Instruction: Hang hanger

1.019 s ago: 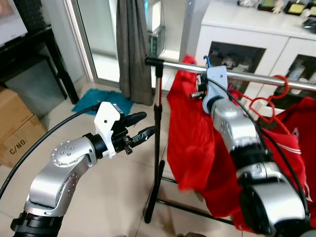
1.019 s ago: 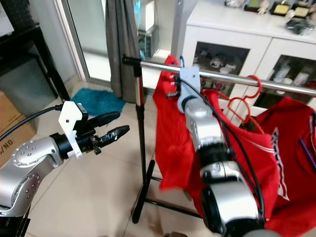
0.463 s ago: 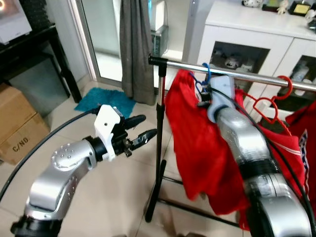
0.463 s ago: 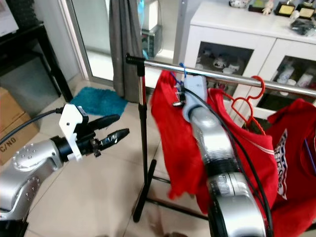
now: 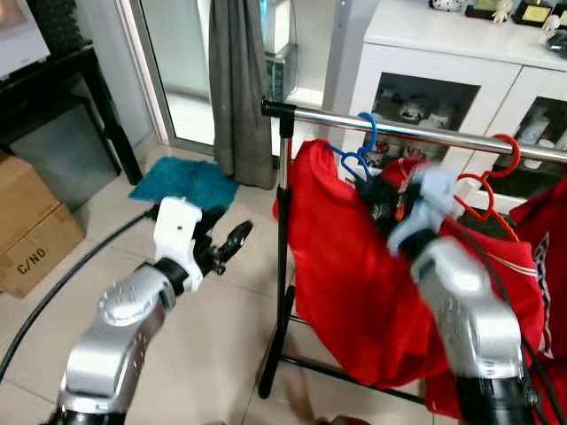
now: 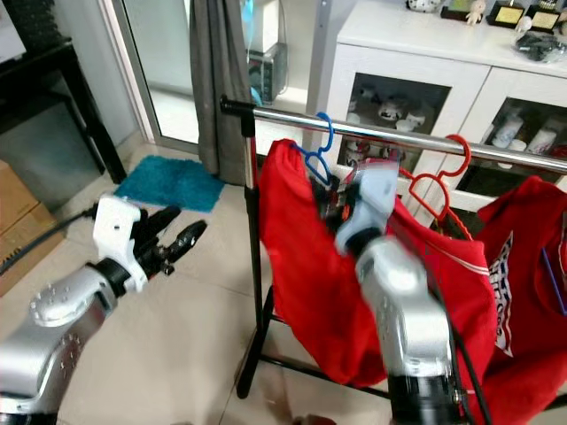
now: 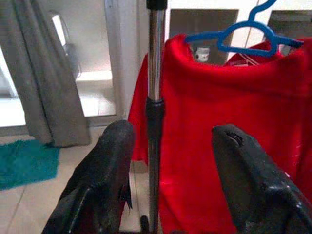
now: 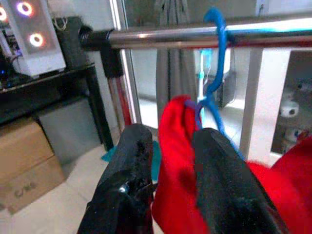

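Blue hanger [image 5: 359, 152] w/ red shirt [image 5: 341, 266] is hooking on rail [image 5: 399, 129]; right gripper [image 8: 170, 161], fingers released, should be backing off slowly w/o snagging fabric.

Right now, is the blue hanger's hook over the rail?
Yes, the blue hanger has its hook curled over the chrome rail, with the red shirt hanging below.

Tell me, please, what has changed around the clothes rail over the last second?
The right claw has drawn back from the rail toward the robot, leaving the blue hanger hooked over it with the red shirt hanging beneath. The left claw has drifted lower and remains open near the rack's post. The red hanger stayed put.
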Tool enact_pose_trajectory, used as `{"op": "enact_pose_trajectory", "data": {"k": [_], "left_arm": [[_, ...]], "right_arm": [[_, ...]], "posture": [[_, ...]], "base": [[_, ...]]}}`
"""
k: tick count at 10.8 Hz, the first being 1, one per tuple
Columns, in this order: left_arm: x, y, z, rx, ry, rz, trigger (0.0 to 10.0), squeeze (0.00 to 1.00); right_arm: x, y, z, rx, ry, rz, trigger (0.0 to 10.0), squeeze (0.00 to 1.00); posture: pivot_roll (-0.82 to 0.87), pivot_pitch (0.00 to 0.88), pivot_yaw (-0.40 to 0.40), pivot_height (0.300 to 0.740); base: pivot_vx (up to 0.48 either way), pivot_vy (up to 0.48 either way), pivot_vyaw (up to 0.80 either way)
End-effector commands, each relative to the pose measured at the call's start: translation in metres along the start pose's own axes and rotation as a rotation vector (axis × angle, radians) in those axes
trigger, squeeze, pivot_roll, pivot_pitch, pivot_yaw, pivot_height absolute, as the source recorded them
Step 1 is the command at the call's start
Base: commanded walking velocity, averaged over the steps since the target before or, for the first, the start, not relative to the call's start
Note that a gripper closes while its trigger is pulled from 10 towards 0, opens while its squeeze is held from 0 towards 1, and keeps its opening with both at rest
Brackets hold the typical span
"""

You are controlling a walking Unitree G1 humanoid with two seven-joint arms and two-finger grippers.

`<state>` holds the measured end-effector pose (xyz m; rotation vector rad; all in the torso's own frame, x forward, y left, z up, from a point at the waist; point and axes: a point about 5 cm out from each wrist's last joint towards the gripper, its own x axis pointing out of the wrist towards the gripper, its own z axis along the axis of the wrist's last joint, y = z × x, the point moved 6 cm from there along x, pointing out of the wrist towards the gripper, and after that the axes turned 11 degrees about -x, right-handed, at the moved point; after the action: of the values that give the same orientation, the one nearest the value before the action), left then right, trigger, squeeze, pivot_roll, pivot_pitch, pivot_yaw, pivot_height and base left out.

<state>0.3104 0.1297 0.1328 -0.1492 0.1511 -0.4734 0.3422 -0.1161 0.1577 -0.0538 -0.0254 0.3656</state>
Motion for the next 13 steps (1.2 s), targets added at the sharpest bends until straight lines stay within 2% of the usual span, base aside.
{"op": "enact_pose_trajectory", "data": {"k": [1,2,12,13], "left_arm": [[-0.003,0.001,0.003,0.031,-0.023,0.037,10.0,0.00],[-0.005,0.003,0.001,0.031,-0.025,0.069,10.0,0.00],[-0.005,0.003,0.001,0.031,-0.025,0.069,10.0,0.00],[-0.006,0.003,0.000,0.032,-0.028,0.085,10.0,0.00]], "right_arm": [[-0.004,0.008,0.005,-0.024,-0.008,0.019,10.0,0.00],[-0.008,0.015,-0.001,-0.021,0.018,0.034,10.0,0.00],[-0.008,0.015,-0.001,-0.021,0.018,0.034,10.0,0.00],[-0.010,0.019,-0.003,-0.019,0.035,0.034,10.0,0.00]], "posture": [[-0.06,0.007,-0.030,0.740],[-0.05,0.012,-0.035,0.740],[-0.05,0.012,-0.035,0.740],[-0.05,0.016,-0.044,0.740]], "base": [[0.000,0.000,0.00],[0.000,0.000,0.00],[0.000,0.000,0.00],[0.000,0.000,0.00]]}}
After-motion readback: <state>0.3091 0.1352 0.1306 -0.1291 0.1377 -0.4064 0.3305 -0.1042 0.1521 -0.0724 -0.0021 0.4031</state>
